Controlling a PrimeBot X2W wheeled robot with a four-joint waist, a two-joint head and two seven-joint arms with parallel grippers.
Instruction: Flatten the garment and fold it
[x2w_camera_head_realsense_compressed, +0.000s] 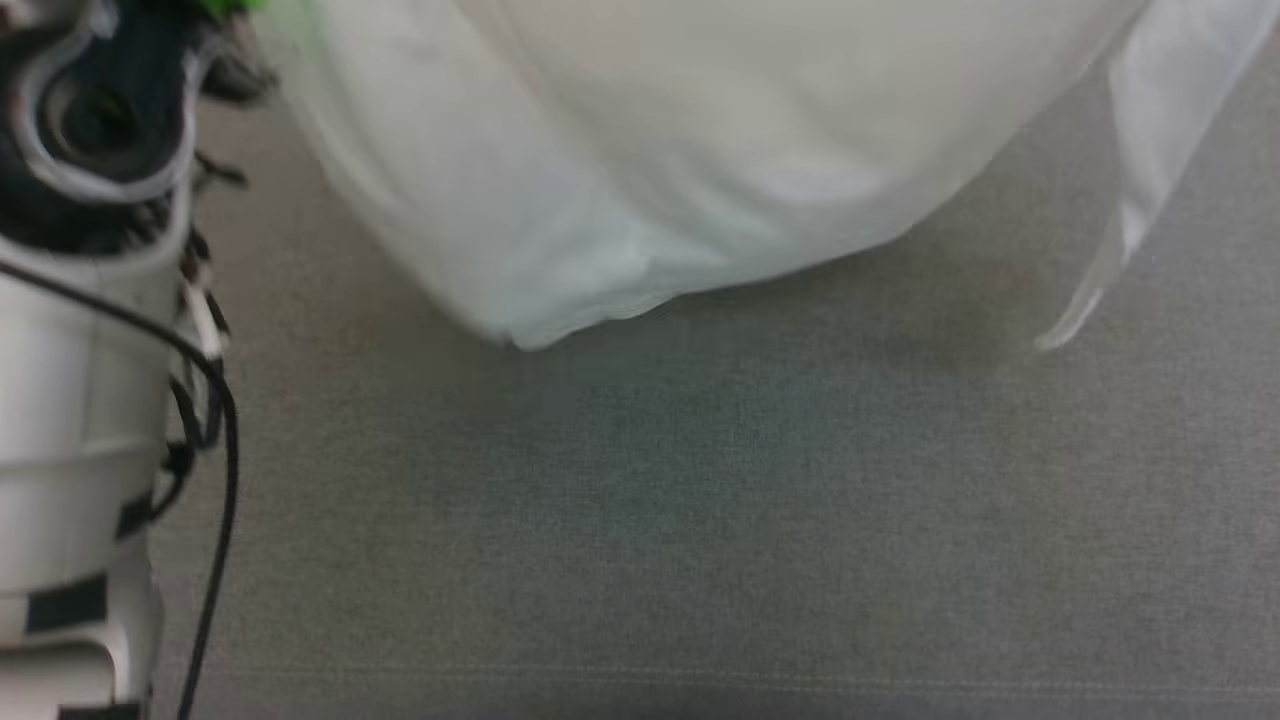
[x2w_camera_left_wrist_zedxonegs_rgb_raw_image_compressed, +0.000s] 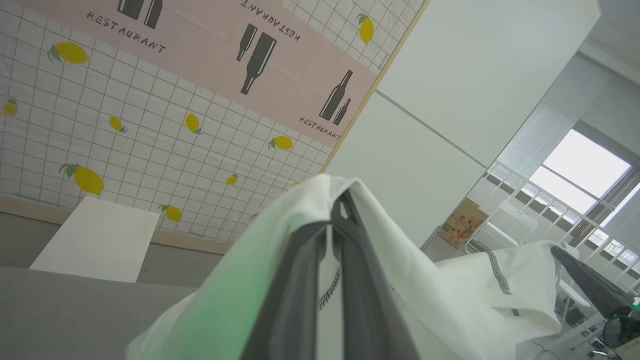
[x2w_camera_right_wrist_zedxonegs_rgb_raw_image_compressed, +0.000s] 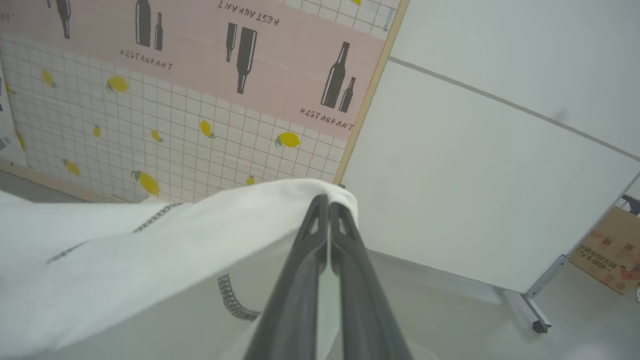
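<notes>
Across the top of the head view hangs the garment (x2w_camera_head_realsense_compressed: 640, 150), blurred and cut off by the upper edge. Whether its lowest fold touches the grey cloth surface (x2w_camera_head_realsense_compressed: 700, 520) beneath is hard to tell. At the left edge a pale forearm (x2w_camera_head_realsense_compressed: 80, 420) rises out of frame.

Seen from the left wrist, the left gripper (x2w_camera_left_wrist_zedxonegs_rgb_raw_image_compressed: 336, 210) has its fingers pressed together on a fold of the white fabric, which drapes down both sides of them. The right gripper (x2w_camera_right_wrist_zedxonegs_rgb_raw_image_compressed: 327, 205) is likewise clamped tight on another bunch of the cloth, whose grey stitching trails off to its left.

Behind stand a lemon-print wall panel (x2w_camera_left_wrist_zedxonegs_rgb_raw_image_compressed: 150, 140), a white partition (x2w_camera_right_wrist_zedxonegs_rgb_raw_image_compressed: 475, 175), a white box (x2w_camera_left_wrist_zedxonegs_rgb_raw_image_compressed: 97, 240) and a cardboard carton (x2w_camera_right_wrist_zedxonegs_rgb_raw_image_compressed: 607, 250).
</notes>
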